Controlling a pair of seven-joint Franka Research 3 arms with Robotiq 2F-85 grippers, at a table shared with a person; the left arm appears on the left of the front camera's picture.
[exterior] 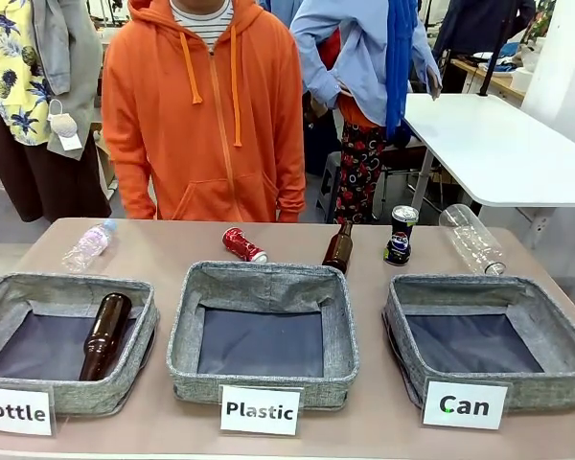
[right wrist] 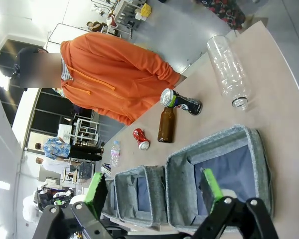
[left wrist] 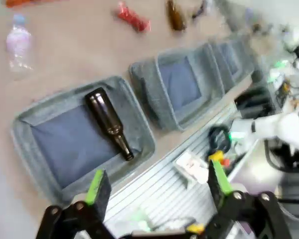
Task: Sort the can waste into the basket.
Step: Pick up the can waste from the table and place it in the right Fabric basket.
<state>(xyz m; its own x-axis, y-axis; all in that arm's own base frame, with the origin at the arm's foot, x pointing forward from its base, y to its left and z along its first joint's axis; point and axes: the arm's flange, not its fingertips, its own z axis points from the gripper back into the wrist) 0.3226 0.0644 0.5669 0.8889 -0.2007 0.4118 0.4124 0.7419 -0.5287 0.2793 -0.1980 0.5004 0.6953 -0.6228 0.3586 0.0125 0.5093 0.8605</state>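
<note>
The crushed red can (exterior: 243,245) lies far-middle on the desk (exterior: 172,240). The dark can (exterior: 400,235) stands just beyond the Can basket (exterior: 460,284) at right, flanked by a brown bottle (exterior: 338,248) and a clear bottle (exterior: 471,239). Sorting has begun, I'd say. The left fingers (left wrist: 95,185) and right fingers (right wrist: 211,183) are apart and empty; the next move is a left-arm reach toward the small water bottle at far left.

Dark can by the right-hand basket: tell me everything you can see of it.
The dark can is a small metal drink can: black-blue body with a coloured logo, silver top. It stands upright on the table just beyond the far left corner of the Can basket, between a brown glass bottle and a clear plastic bottle lying on its side. It touches neither.
</note>
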